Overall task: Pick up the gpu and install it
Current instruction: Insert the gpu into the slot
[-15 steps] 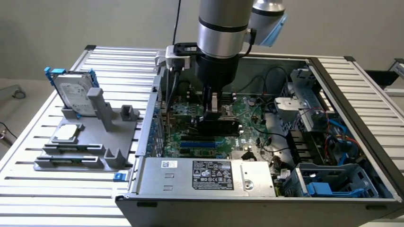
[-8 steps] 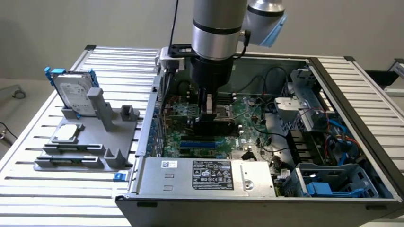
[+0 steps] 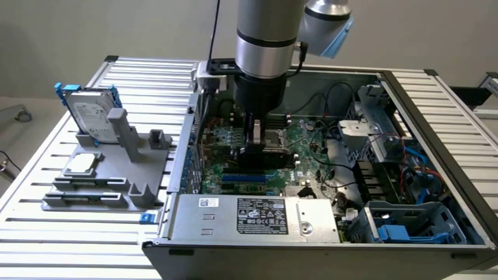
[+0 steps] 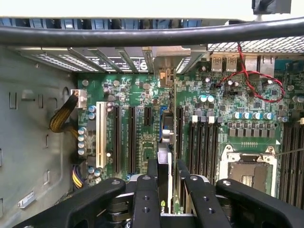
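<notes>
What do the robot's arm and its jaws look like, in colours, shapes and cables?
The arm is a smooth silver-grey cylinder with a black ring around it, and its lower end is black. Its joint carries a light blue cap. A thin black cable runs beside it. The jaws are matte black, made of rounded bars with small silver screw heads.

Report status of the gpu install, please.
Fingers shut on gpu. Gpu upright inside case, over board slots; seating unclear. Red wires apart from gpu.
</notes>
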You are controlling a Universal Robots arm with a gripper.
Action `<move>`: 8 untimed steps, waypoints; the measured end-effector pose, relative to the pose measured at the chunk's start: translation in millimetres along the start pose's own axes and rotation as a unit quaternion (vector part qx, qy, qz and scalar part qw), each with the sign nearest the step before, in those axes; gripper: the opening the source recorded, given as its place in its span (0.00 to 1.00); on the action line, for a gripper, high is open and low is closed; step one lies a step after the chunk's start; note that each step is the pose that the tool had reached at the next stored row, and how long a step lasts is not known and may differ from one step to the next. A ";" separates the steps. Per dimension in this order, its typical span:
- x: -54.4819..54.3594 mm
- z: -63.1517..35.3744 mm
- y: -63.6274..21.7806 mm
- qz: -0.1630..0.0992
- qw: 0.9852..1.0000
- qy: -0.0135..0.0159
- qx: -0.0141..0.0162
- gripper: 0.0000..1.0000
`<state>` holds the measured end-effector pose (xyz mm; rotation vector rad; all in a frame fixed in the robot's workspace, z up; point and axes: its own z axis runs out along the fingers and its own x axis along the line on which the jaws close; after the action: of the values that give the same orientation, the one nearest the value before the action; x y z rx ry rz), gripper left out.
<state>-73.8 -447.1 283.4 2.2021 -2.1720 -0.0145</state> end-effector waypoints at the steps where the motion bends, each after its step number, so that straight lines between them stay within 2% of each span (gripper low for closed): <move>1: 0.0 0.8 0.1 0.000 1.000 0.000 0.000 0.27; 8: 1.4 4.8 0.4 0.001 1.000 -0.001 -0.001 0.27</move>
<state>-74.4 -448.7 278.6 2.1998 -2.1746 -0.0180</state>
